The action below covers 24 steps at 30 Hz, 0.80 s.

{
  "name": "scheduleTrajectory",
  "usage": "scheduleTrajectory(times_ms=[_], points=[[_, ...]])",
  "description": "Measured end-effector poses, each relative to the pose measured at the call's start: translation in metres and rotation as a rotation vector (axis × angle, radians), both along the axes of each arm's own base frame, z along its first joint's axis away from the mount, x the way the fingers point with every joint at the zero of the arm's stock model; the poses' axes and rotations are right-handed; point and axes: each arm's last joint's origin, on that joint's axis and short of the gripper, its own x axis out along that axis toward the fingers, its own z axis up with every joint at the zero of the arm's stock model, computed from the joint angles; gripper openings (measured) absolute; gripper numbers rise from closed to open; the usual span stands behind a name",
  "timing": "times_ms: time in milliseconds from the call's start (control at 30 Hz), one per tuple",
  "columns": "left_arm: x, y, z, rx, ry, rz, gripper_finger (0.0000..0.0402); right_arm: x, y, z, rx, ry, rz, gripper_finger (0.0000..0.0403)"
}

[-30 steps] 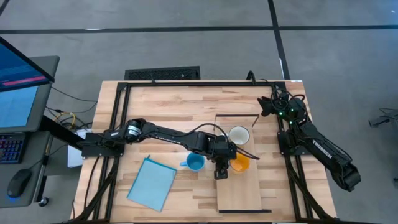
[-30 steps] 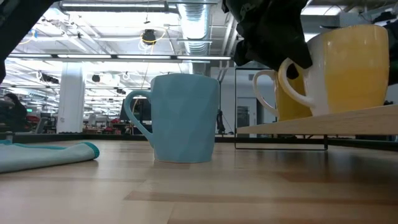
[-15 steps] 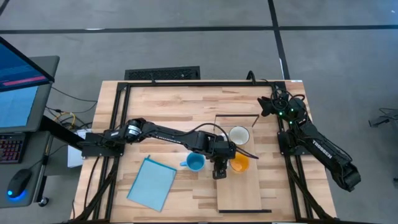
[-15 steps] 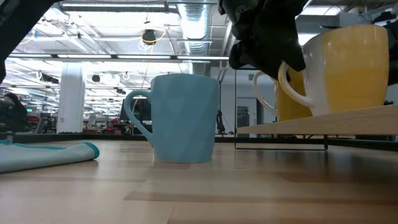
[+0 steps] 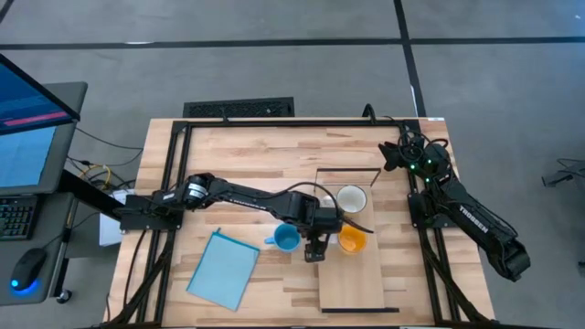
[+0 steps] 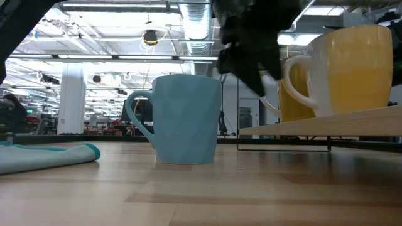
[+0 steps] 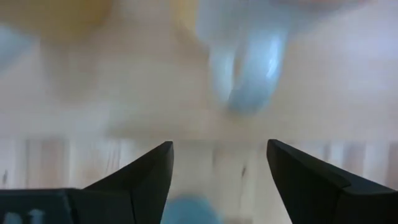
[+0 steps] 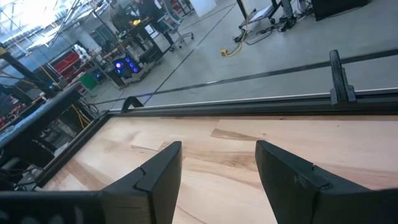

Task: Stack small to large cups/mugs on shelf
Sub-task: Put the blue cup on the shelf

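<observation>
High view, left to right: light-blue cloth (image 5: 224, 269) lies flat on the tabletop (image 5: 238, 155), well left of the mugs. Light-blue mug (image 5: 286, 238) stands upright on the tabletop, just beside the shelf's left edge. Left gripper (image 5: 313, 250) sits between the blue mug and the orange mug, over the left edge of the shelf (image 5: 352, 283). Left wrist view shows its fingers (image 7: 146, 177) spread apart with nothing between them; what lies beyond them is blurred. Cream mug (image 5: 352, 198) stands upright on the shelf toward its far end, the orange mug (image 5: 352, 240) just beside it on the near side, also on the shelf. Right arm waits at the table's right edge, its gripper (image 5: 395, 155) near the far right corner; right wrist view shows its fingers (image 8: 158, 171) apart over bare wood.

Low view: blue mug (image 6: 182, 118) on the table, shelf (image 6: 326, 120) raised above it with two mugs on top.
</observation>
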Motion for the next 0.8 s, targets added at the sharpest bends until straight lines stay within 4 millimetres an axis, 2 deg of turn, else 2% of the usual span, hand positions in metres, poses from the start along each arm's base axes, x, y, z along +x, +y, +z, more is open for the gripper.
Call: scheduleTrajectory(times_ms=[200, 367, 633, 800], points=[[-0.019, 0.005, -0.006, 0.106, 0.195, -0.034, 0.0256, 0.0, 0.0, 0.0, 0.0, 0.0, 0.0, 0.0226], [-0.026, 0.014, -0.004, 0.234, 0.257, -0.009, 0.0256, 0.0, 0.0, 0.0, 0.0, 0.0, 0.0, 0.0226], [-0.011, 0.031, 0.026, 0.223, 0.081, 0.039, 0.0256, 0.0, 0.0, 0.0, 0.0, 0.0, 0.0, 0.0226], [-0.018, 0.05, 0.043, 0.238, 0.133, 0.097, 0.0256, 0.0, 0.0, 0.0, 0.0, 0.0, 0.0, 0.0226]])
